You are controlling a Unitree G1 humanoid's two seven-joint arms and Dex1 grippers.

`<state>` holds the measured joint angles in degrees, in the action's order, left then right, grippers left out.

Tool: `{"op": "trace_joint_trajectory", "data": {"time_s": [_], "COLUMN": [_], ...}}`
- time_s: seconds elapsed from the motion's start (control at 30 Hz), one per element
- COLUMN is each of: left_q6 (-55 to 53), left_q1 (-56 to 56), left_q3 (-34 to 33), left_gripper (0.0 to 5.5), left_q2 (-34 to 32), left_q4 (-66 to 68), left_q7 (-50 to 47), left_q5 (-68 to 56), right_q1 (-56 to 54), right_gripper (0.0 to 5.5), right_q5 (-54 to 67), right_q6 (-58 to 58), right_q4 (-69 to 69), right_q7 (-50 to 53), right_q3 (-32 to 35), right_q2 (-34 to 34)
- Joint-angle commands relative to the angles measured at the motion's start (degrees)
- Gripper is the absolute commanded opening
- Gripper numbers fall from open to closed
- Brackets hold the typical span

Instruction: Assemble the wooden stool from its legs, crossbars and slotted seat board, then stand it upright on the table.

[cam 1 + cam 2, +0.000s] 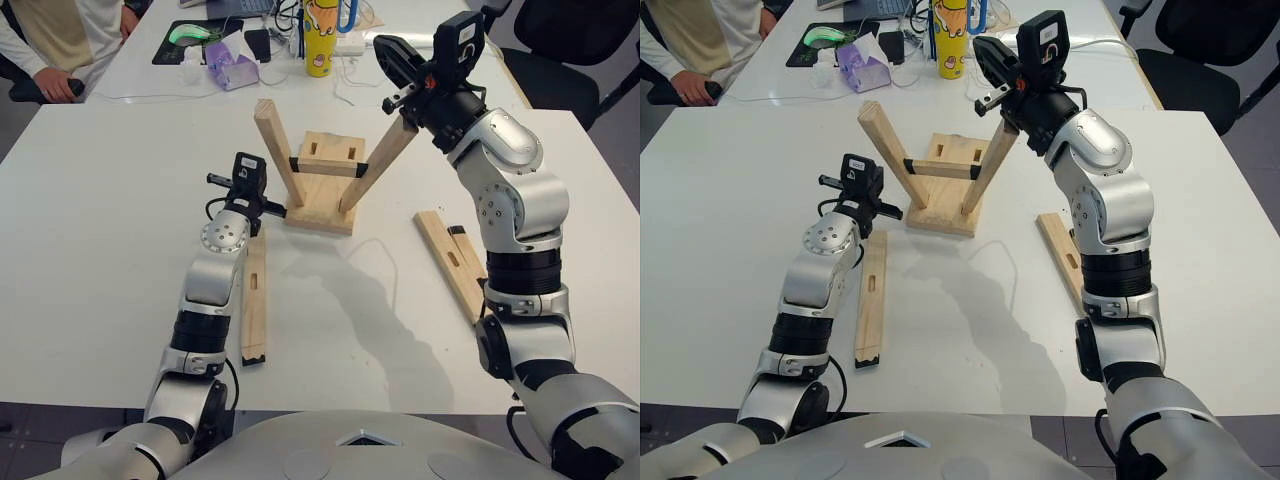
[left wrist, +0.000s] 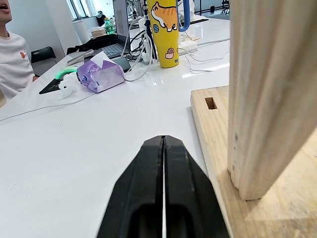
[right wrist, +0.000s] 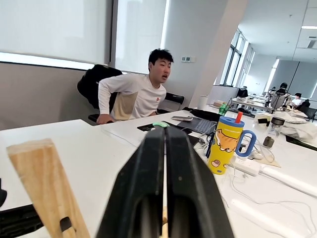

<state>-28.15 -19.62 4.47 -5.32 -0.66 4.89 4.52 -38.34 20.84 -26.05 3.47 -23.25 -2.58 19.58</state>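
The table is plain white. Seat board and legs are pale, bare wood with faint grain. The crossbar is the same wood, capped black at both ends. Left gripper and right gripper are black. The tumbler is yellow with an orange cartoon cat and a blue handle. The tissue pack is lilac.

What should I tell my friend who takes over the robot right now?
Left pincer: shut, empty, next to the seat board.
Right pincer: shut, up high by the top of the right-hand leg.
Done: the seat board lies flat on the table with two legs standing in it, joined by a crossbar.
To do: fit the loose leg by the left arm and the loose pieces by the right arm, then stand the stool upright.
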Motion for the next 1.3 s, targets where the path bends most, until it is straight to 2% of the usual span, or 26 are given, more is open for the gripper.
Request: {"op": "trace_joint_trajectory", "data": {"time_s": [0.03,0.27,0.37,0.47,0.6,0.73,0.93,1.3], "left_q6": [0.38,3.09,5.12,8.31,12.03,14.44,16.59,15.72], "left_q1": [0.31,0.56,-1.44,-2.55,-2.89,-4.04,-3.91,-8.13], "left_q3": [-0.24,-1.63,-1.85,-3.45,-5.46,-6.82,-8.19,-9.80], "left_gripper": [0.00,0.00,0.00,0.00,0.00,0.00,0.00,0.00], "left_q2": [0.17,1.55,0.90,1.96,2.35,2.27,1.91,-2.20], "left_q4": [0.01,2.33,5.84,7.45,9.38,9.16,6.98,6.51], "left_q7": [-0.44,-1.92,-0.69,-1.99,-3.11,-3.34,-2.82,1.10], "left_q5": [0.02,-0.83,-1.31,-2.51,-3.69,-4.67,-5.90,-7.94], "right_q1": [6.16,-0.62,-3.44,-5.95,-9.25,-6.90,1.83,10.18], "right_gripper": [0.02,0.02,0.02,0.02,0.02,0.02,0.02,0.02], "right_q5": [-0.59,3.86,3.72,1.74,-2.92,-6.73,-13.85,-18.43], "right_q6": [-1.28,10.02,14.33,17.17,24.22,28.06,31.39,34.35], "right_q4": [-5.06,-10.73,-13.32,-21.47,-31.47,-33.49,-31.99,-27.38], "right_q7": [0.25,5.28,9.07,12.11,13.44,12.66,12.55,19.29], "right_q3": [-0.99,10.95,15.39,18.04,18.06,15.44,8.55,6.04], "right_q2": [-3.26,-9.10,-8.95,-7.10,-5.47,-5.73,-8.50,-13.60]}}
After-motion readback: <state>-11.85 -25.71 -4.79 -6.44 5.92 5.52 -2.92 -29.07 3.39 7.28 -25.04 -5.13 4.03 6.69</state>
